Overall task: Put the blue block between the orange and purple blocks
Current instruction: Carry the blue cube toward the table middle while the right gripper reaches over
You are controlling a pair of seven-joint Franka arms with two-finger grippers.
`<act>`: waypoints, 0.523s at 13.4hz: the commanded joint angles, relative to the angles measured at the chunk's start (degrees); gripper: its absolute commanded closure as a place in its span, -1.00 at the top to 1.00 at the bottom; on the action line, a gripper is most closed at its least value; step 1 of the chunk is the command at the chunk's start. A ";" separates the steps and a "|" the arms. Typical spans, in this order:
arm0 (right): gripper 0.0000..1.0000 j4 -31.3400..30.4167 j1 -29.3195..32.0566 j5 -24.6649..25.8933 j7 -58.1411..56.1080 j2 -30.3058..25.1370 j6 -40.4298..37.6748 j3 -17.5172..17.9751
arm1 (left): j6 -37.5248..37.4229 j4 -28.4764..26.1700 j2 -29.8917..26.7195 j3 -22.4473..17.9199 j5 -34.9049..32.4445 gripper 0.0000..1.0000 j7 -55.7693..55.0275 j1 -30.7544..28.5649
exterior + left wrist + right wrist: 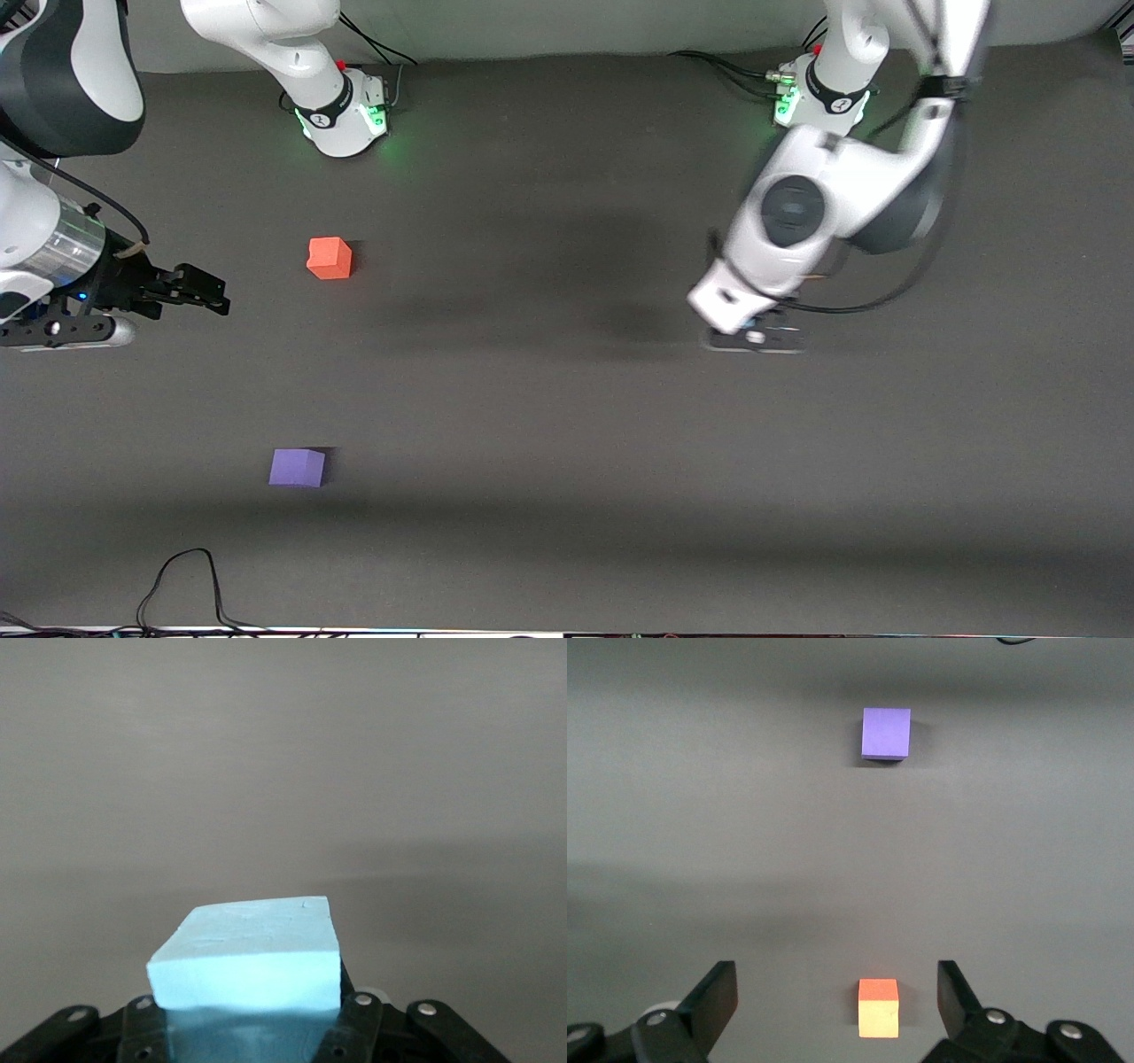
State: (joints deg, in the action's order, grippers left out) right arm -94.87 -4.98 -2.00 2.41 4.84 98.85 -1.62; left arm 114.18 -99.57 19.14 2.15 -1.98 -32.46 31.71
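Nearest the front camera, the violet-purple matte cube sits at about seven o'clock on my dark grey matte table, and the orange-red matte cube lies farther up at about ten o'clock, well apart from it with only bare cloth between them. My right gripper, fingers spread wide and empty, waits above the right arm's end of the table, beside the orange-red cube. My left gripper hangs over the left arm's half at about three o'clock, pinched tight on the small sky-blue matte cube; a pale wall and black cables edge the table.

3 blocks (1 blue)
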 commanded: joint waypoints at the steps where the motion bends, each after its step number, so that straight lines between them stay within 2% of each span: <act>1: 1.00 1.09 -1.60 0.86 0.14 0.35 -0.41 -0.05 | -1.15 11.65 10.71 -1.19 0.04 -0.24 -8.48 8.08; 5: 1.00 1.01 -1.61 0.86 0.05 0.35 -0.41 -0.05 | 0.68 20.98 22.32 -1.01 0.22 -0.24 -12.70 13.63; 7: 1.00 0.92 -1.61 0.86 0.05 0.44 -0.41 -0.05 | 5.42 21.08 25.32 -1.01 0.22 -0.24 -14.65 14.25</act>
State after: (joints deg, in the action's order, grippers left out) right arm -94.79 -6.27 -2.00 2.41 4.92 98.85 -1.54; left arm 117.65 -82.64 40.07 2.11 -1.98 -44.93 44.81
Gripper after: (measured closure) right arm 0.000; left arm 0.396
